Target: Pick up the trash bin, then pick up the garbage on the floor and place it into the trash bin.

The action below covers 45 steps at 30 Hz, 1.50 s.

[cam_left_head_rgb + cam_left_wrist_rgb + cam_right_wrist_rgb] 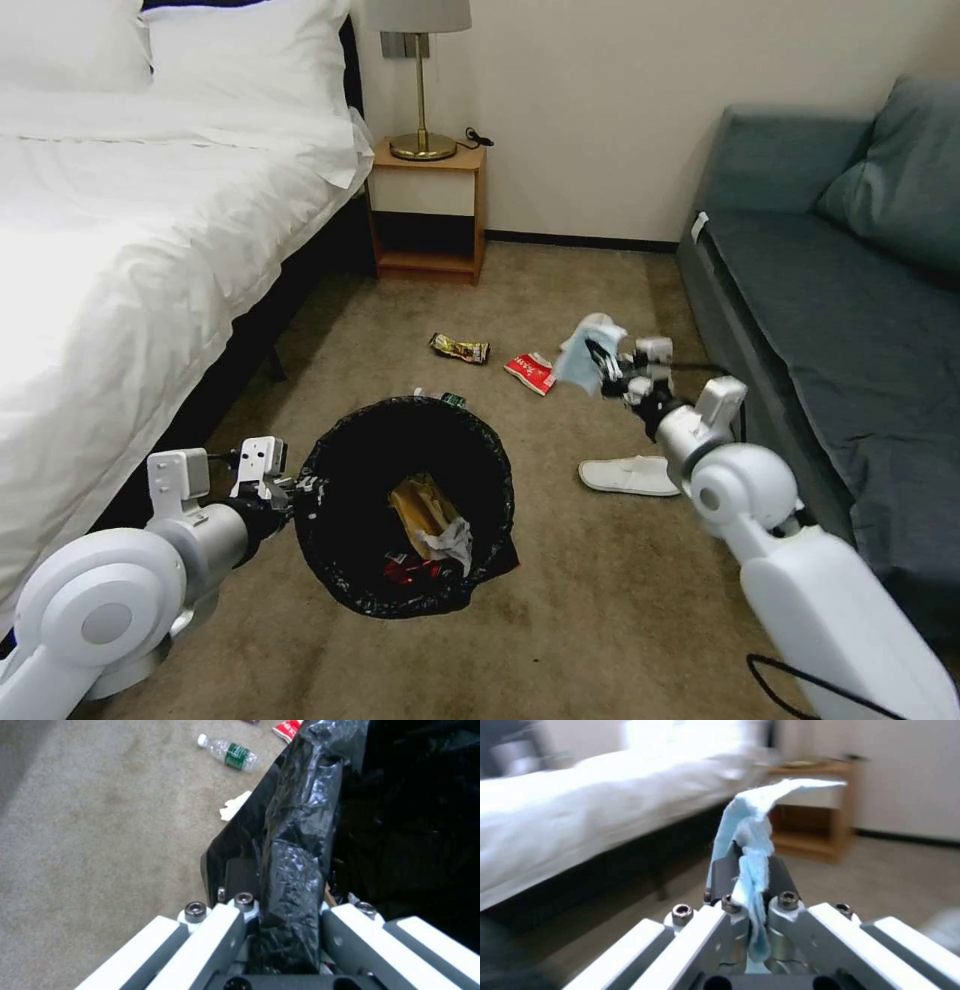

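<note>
- The left gripper is clamped on the rim of the trash bin, one finger inside the black liner and one outside, holding the bin above the floor.
- Inside the bin lie a tan paper bag, a tissue and red wrappers.
- The right gripper is closed tightly on the blue mask, raised to the right of the bin.
- I judge the step is carrying the mask; next it must come over the bin mouth before release.
- A white slipper lies on the floor.
</note>
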### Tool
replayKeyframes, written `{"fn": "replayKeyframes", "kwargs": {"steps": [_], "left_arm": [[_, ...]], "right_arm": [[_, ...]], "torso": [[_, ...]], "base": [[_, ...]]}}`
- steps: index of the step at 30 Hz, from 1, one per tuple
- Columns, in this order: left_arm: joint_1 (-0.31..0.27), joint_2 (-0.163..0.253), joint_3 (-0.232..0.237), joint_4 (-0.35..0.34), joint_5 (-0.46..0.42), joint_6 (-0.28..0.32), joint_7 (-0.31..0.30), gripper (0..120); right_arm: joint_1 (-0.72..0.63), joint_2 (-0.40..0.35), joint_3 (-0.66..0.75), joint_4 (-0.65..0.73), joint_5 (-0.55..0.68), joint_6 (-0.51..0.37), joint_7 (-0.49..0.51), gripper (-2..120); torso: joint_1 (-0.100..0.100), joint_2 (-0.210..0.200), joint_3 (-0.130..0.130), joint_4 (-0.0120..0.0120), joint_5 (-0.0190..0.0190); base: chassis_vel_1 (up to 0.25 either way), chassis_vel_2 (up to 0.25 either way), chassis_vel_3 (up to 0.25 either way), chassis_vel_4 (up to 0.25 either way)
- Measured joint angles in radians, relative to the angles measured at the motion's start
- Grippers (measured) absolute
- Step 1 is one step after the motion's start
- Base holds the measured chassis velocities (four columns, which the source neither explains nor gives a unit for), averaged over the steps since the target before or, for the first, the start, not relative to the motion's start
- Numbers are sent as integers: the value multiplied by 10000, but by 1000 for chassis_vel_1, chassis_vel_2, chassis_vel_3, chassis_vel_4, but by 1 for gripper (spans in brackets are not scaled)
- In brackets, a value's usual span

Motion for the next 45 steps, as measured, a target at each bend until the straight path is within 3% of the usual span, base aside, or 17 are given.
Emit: {"fn": "replayKeyframes", "kwargs": {"steps": [9,17,27,36,40,43,45], "left_arm": [[-183,3,233,124,-1,0,66,2],[-290,100,333,150,-71,0,63,2],[-198,227,429,126,-182,-1,-86,2],[-159,310,379,69,-296,-1,-209,2],[-183,299,401,81,-296,0,-223,2],[-212,301,404,112,-302,-1,-227,2],[-213,301,404,113,-307,0,-226,2]], "right_arm": [[512,-308,-1053,1050,121,-313,-1059,0],[988,-24,-2258,1175,-24,-353,-1056,0],[971,-28,-3772,1216,-1371,-456,-1041,0],[892,83,-4009,1098,-2013,-577,-842,36],[870,105,-4004,1098,-2048,-578,-820,44],[855,105,-4038,1129,-2074,-583,-830,62],[847,119,-4060,1131,-2096,-583,-845,67]], "torso": [[0,0,0,-3,-1],[1,0,1,0,-1],[0,0,1,-1,-1],[0,0,1,-1,0],[1,0,1,-1,0],[0,0,1,-2,0],[1,0,1,-1,0]], "base": [[0,0,0,0],[0,0,0,0],[0,0,0,0],[0,0,0,0],[0,0,0,0],[0,0,0,0],[0,0,0,0]]}}
